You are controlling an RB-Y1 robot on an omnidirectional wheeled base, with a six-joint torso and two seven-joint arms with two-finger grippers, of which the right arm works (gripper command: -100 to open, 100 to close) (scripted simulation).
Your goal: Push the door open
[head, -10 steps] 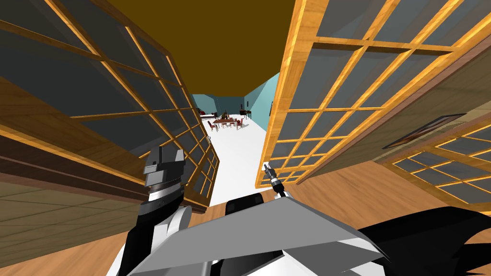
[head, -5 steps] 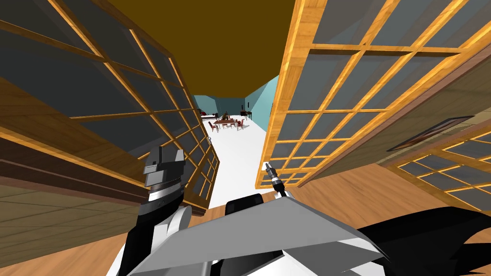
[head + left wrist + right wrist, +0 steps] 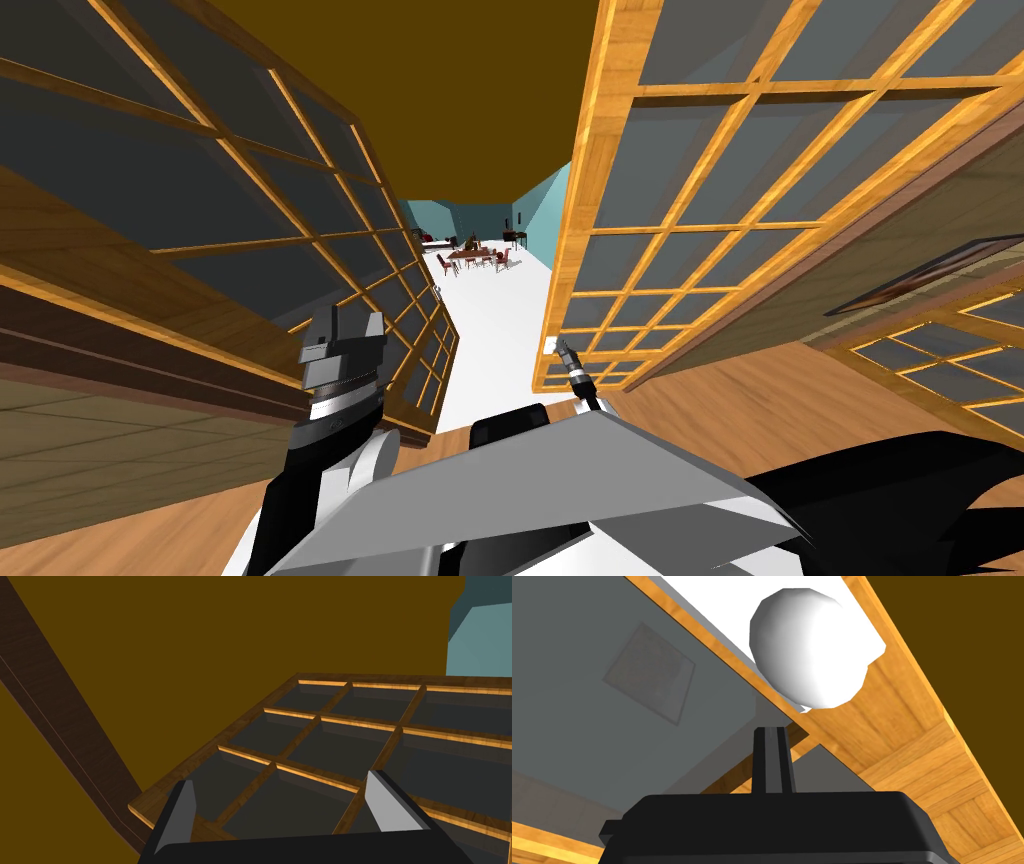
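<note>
The right glazed door has swung slightly wider, so the push is working. The right tool, fingers together, meets it just beside the white knob; the left tool idles, fingers apart.

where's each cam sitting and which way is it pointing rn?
Head: on the head, down and forward through the gap between left door and right door; left gripper, right gripper show.
Left wrist: on the left hand, along open fingers at the left door's panes.
Right wrist: on the right hand, along shut fingers at the right door's knob.
Shared: head and right wrist both show the right door.
</note>
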